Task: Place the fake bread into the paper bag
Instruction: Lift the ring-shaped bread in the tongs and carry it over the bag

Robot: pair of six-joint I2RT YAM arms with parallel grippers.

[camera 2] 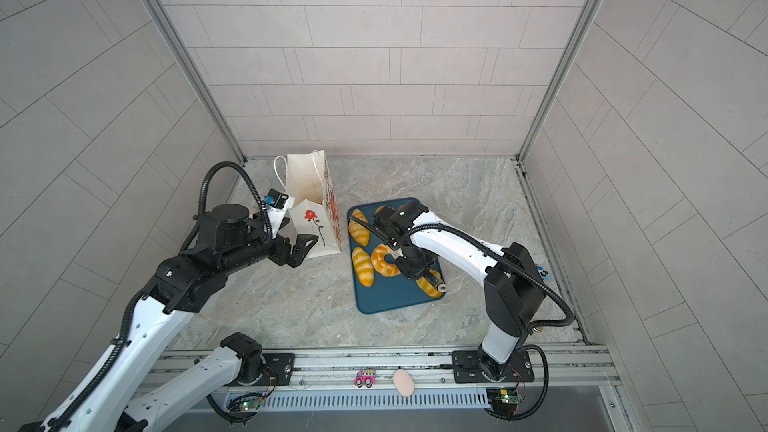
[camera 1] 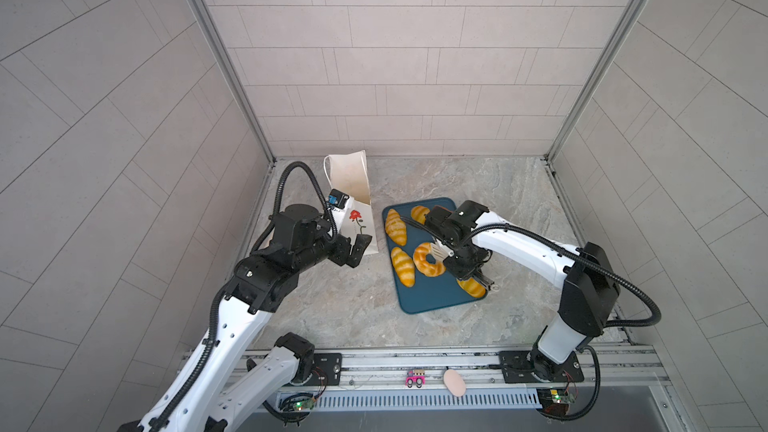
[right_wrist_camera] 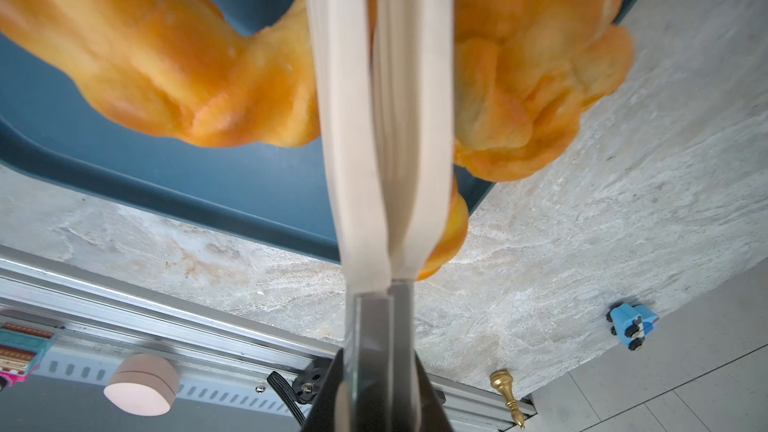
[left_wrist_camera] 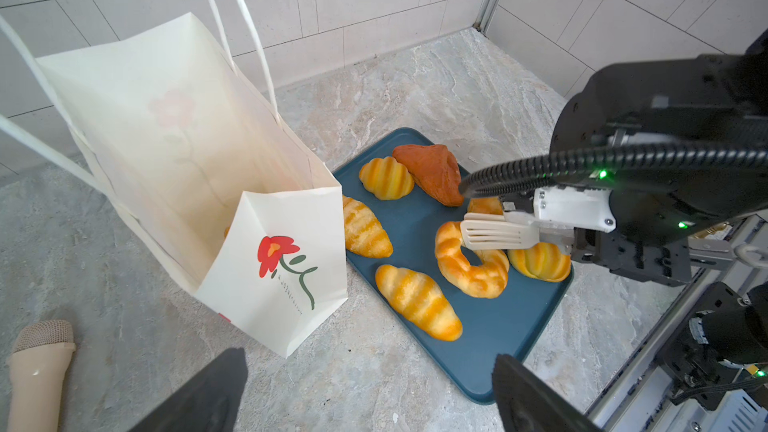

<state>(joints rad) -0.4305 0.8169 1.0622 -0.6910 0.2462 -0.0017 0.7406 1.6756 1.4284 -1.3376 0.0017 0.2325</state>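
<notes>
Lying flat on the tray (left_wrist_camera: pixel 498 347), hole facing up, the ring (left_wrist_camera: pixel 465 284) is sitting mid-board among its fellows: two croissants (left_wrist_camera: pixel 417 301) on the side toward the bag (left_wrist_camera: pixel 249 292), two rolls (left_wrist_camera: pixel 386 178), a dark loaf (left_wrist_camera: pixel 432 172) at the far end, and one more piece half hidden behind the right arm.

Bag: is standing upright just beside the tray, mouth gaping upward.

Handling, judged: the ring is looking light, spongy and glossy-skinned. It is likely giving under a pinch, so a squeeze straight across the band should be holding it; a shallow bite may be slipping off.

Hold: the right gripper (right_wrist_camera: pixel 376 367) is clamping tongs (left_wrist_camera: pixel 494 234), whose two pale blades are standing nearly together and appear to be pinching the ring's band on the side away from the bag.

Axis: the ring is reading slightly oval, its longer span running diagonally across the tray in both top views, with no pointed end. The croissants are lying lengthwise along the tray's long side.

Left gripper (camera 1: pixel 359 251): is hanging empty, jaws wide, at the bag's lower front; whether it is touching cannot be told.
</notes>
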